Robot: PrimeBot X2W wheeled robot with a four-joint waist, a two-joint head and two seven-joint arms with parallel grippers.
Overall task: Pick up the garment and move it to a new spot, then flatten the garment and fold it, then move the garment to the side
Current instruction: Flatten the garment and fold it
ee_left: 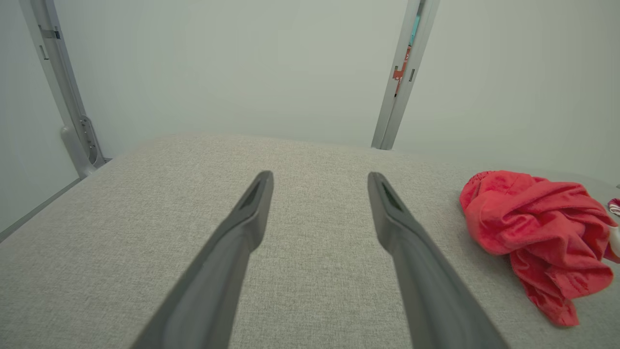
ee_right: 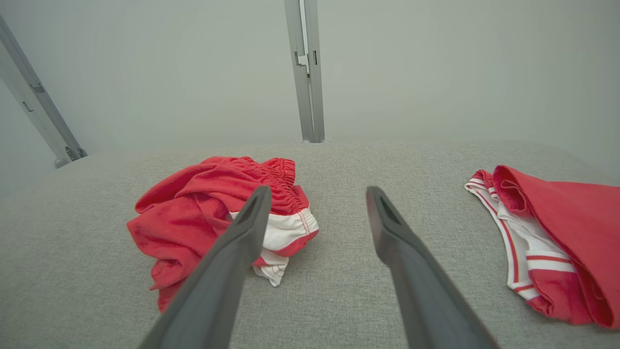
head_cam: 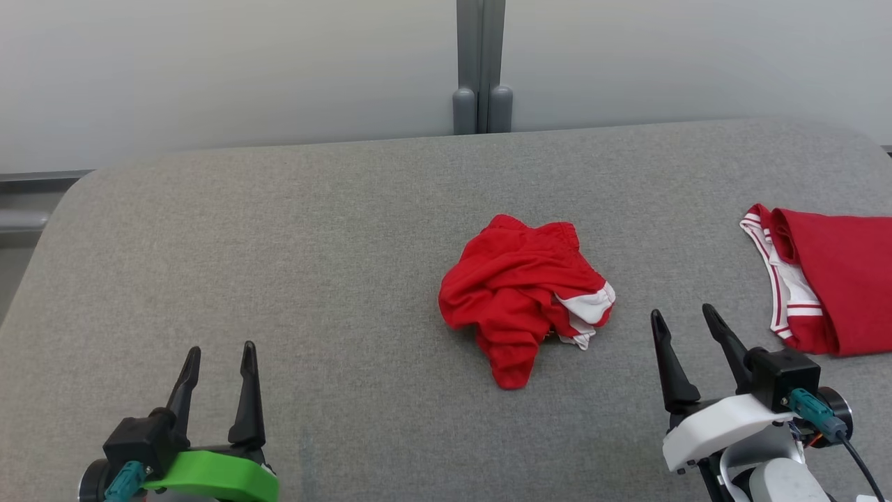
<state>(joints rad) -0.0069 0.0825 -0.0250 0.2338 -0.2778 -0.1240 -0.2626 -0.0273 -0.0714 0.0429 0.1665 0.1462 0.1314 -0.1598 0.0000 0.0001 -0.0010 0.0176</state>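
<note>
The left end effector (head_cam: 221,346) hovers low over the grey fabric-covered desk (head_cam: 279,244) with its two dark fingers (head_cam: 248,397) spread wide and nothing between them. In the left wrist view the same end effector (ee_left: 320,175) shows only bare desk fabric between its tips. The right end effector (head_cam: 682,311) is just as wide open and also holds nothing.

The crumpled red cloth garment with white trim (head_cam: 523,293) lies bunched on the desk between the two end effectors, nearer the right one. It sits ahead and to the left of the right end effector, apart from its fingers, and well ahead and to the right of the left end effector. From the right wrist camera, the left finger of that end effector (ee_right: 318,190) crosses in front of the garment's (ee_right: 203,208) white-trimmed edge. From the left wrist camera the garment (ee_left: 537,232) lies off to the right of the fingers.

A flatter red cloth garment with red-and-white striped edging (head_cam: 836,286) lies just to the right of the right end effector, ahead of it. Beyond the desk's far edge stands a grey metal post (head_cam: 481,70).
</note>
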